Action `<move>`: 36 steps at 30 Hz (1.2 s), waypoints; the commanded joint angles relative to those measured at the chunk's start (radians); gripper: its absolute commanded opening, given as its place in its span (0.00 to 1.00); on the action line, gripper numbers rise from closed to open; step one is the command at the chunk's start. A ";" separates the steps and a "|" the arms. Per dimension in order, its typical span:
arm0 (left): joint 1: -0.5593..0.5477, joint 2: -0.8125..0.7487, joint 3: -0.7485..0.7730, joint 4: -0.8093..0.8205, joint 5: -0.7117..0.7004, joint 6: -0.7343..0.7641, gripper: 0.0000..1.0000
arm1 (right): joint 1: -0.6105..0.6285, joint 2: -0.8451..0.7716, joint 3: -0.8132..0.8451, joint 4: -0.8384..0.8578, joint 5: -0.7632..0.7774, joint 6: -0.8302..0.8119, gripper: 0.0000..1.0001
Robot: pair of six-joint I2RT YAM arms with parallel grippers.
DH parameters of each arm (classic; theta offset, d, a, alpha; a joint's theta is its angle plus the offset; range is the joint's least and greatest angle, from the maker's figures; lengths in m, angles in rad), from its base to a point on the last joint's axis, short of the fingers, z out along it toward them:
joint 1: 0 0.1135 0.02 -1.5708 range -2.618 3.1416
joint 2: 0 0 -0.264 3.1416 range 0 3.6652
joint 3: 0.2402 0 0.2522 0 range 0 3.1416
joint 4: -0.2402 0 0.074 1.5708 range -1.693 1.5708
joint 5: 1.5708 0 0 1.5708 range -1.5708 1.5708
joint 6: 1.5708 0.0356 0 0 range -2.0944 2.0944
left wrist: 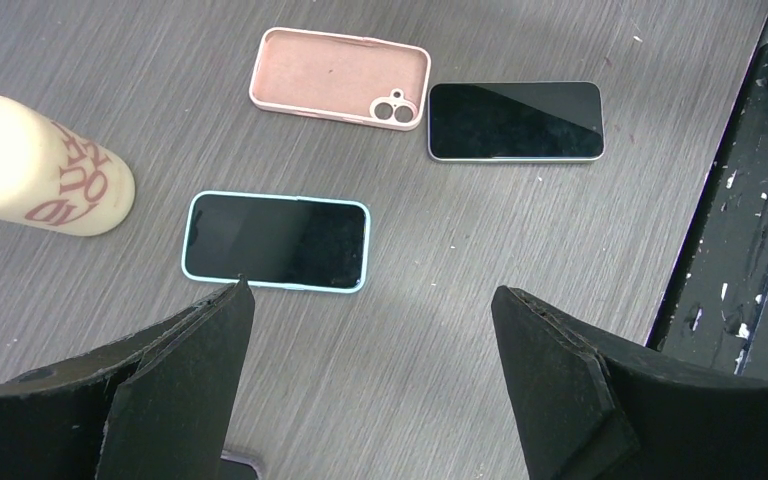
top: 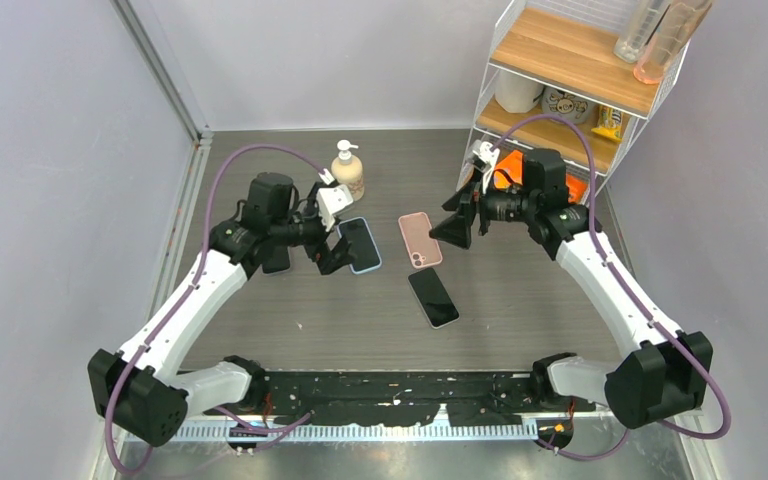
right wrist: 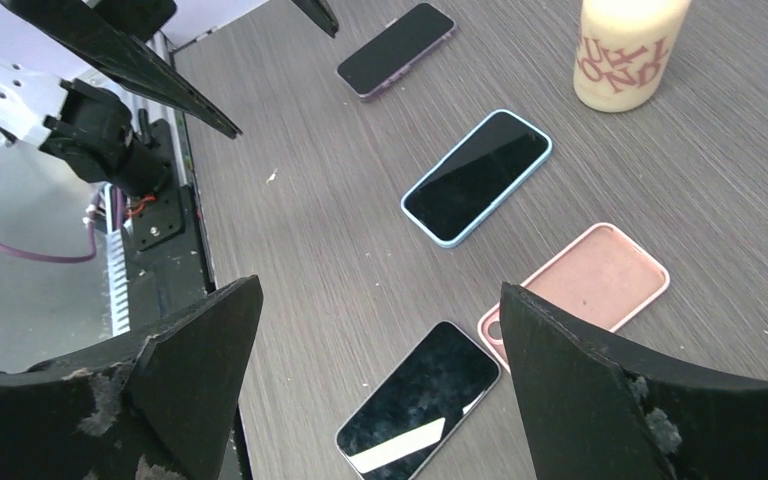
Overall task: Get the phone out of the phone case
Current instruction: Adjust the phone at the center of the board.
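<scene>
- Seen from above, a dark wood-grain table (top: pixel 520 300) has two robot arms bolted at its near edge, both reaching toward the middle.
- The left gripper (top: pixel 332 255) hangs left of centre. Its two black fingers (left wrist: pixel 185 385) are spread wide, with nothing between them.
- Just beside that gripper lies a phone in a light blue case (top: pixel 360 245), flat and screen up. The phone is seated in the case. No fingertip touches it.
- To the right of it, near the table's centre, lies an empty pink phone case (top: pixel 420 240), hollow side up, with its camera cut-out at the near end.
- Just beside the near end of the pink case lies a bare phone (top: pixel 433 297), screen up and out of any case. I cannot tell whether the two touch.
- The right gripper (top: pixel 457 228) hangs just to the right of the pink case. Its fingers (right wrist: pixel 600 400) are also parted wide and grasp nothing.
- A third phone, in a dark purple case (right wrist: pixel 397 48), lies screen up at the left, largely hidden under the left arm from above.
- A cream pump bottle (top: pixel 349 172) with red lettering stands upright on the far side of the blue-cased phone.
- A wire-and-wood shelf (top: pixel 570 60) stands in the far right corner, with clear bottles on top and small goods on the tier below.
</scene>
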 commanded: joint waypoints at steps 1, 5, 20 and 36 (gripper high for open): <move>0.001 -0.019 0.031 0.043 0.022 -0.002 0.97 | 0.006 -0.009 0.023 0.051 -0.061 0.038 0.95; 0.001 -0.036 0.011 0.058 0.012 -0.010 0.96 | 0.007 -0.040 0.008 0.026 -0.052 -0.008 0.95; 0.001 -0.131 -0.098 0.161 -0.182 0.006 0.99 | 0.106 0.033 0.120 -0.223 0.403 -0.162 0.95; -0.037 0.143 -0.017 0.262 -0.547 -0.564 1.00 | 0.105 -0.202 -0.100 -0.015 0.630 -0.123 0.95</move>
